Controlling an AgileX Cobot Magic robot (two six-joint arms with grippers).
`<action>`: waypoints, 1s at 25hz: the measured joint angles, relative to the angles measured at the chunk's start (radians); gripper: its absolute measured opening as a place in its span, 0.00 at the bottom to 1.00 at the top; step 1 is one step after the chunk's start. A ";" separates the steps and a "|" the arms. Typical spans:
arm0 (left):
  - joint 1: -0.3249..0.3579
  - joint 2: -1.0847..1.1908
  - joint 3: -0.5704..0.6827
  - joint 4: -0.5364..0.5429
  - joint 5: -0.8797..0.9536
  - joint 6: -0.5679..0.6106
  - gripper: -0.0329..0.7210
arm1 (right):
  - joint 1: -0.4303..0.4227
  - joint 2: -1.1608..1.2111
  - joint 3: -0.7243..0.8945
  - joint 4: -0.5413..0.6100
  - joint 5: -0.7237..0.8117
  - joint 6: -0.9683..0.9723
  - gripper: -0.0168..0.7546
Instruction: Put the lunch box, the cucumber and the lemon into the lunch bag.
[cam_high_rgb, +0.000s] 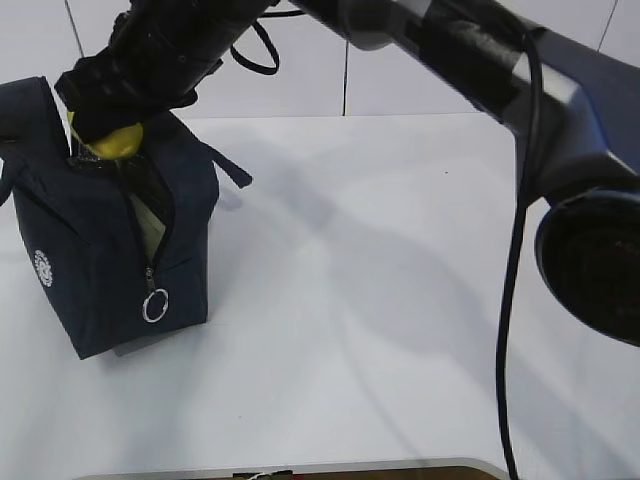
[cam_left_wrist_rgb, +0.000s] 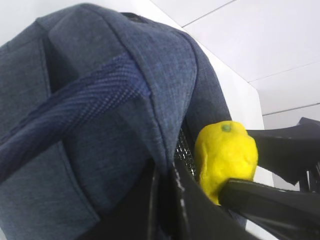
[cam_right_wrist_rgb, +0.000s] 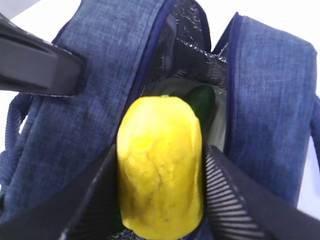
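The navy lunch bag (cam_high_rgb: 90, 270) stands upright at the table's left with its top open. My right gripper (cam_right_wrist_rgb: 160, 150) reaches across and is opening around the yellow lemon (cam_right_wrist_rgb: 160, 170), letting it go at the bag's opening (cam_high_rgb: 112, 142). Inside the bag, the dark green cucumber (cam_right_wrist_rgb: 202, 100) lies on the pale green lid of the lunch box (cam_right_wrist_rgb: 172, 87). My left gripper (cam_left_wrist_rgb: 167, 200) pinches the bag's rim beside the opening. The lemon (cam_left_wrist_rgb: 225, 155) shows right next to it, between the right gripper's black fingers (cam_left_wrist_rgb: 272, 200).
The white table (cam_high_rgb: 380, 300) spreads to the right of the bag. My right arm (cam_high_rgb: 560, 100) spans the top of the exterior view, with a black cable (cam_high_rgb: 515, 280) hanging from it. The bag's zipper ring pull (cam_high_rgb: 155, 305) hangs on its front corner.
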 joint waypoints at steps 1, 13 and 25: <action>0.000 0.000 0.000 0.000 0.000 0.000 0.03 | 0.000 0.000 0.000 0.000 0.000 -0.002 0.56; 0.000 0.000 0.000 0.000 0.000 0.002 0.03 | 0.000 0.000 0.000 0.003 0.003 -0.025 0.68; 0.000 0.000 0.000 0.000 0.000 0.003 0.03 | 0.000 -0.002 0.000 -0.087 0.060 -0.016 0.69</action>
